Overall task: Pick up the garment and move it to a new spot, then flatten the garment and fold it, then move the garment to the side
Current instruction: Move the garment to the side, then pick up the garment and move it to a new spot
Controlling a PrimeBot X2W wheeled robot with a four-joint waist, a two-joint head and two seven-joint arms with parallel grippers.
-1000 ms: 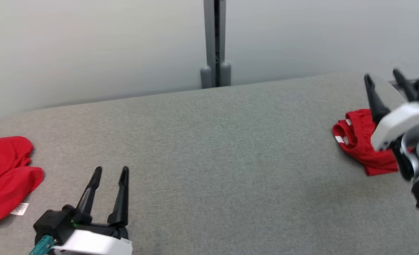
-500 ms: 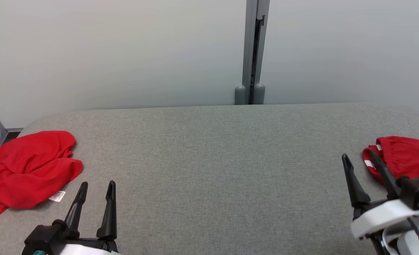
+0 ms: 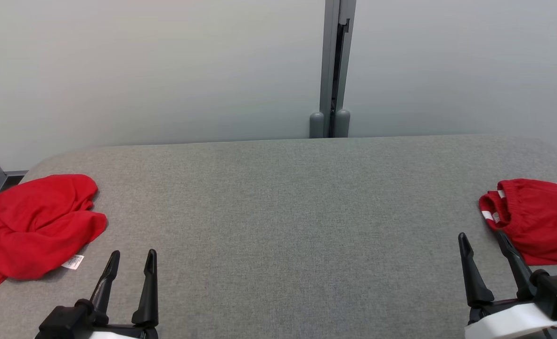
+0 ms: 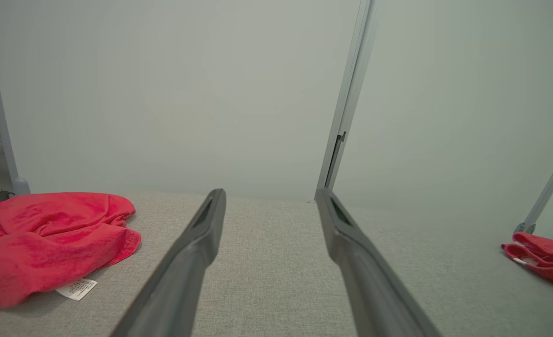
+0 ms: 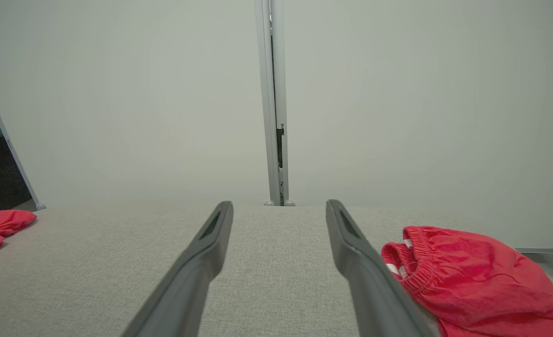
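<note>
Both arms hover above the near edge of the table. The left gripper is wide open with nothing between its fingers. The right gripper is the same, spread and empty.

At the right edge lies a folded garment, compact, with its waistband facing the middle. It's just beyond the right fingertips and not touched. That one looks finished to me: folded and set to the side.

Over at the left edge there's a crumpled garment, bunched and creased. Its white label pokes out toward the left gripper, near it but apart.

My read is that one piece is done, and for the crumpled one everything is left: the pick-up, the carry to a new spot, the flattening, the fold and the move aside. The left gripper looks the closer one for that grab.
</note>
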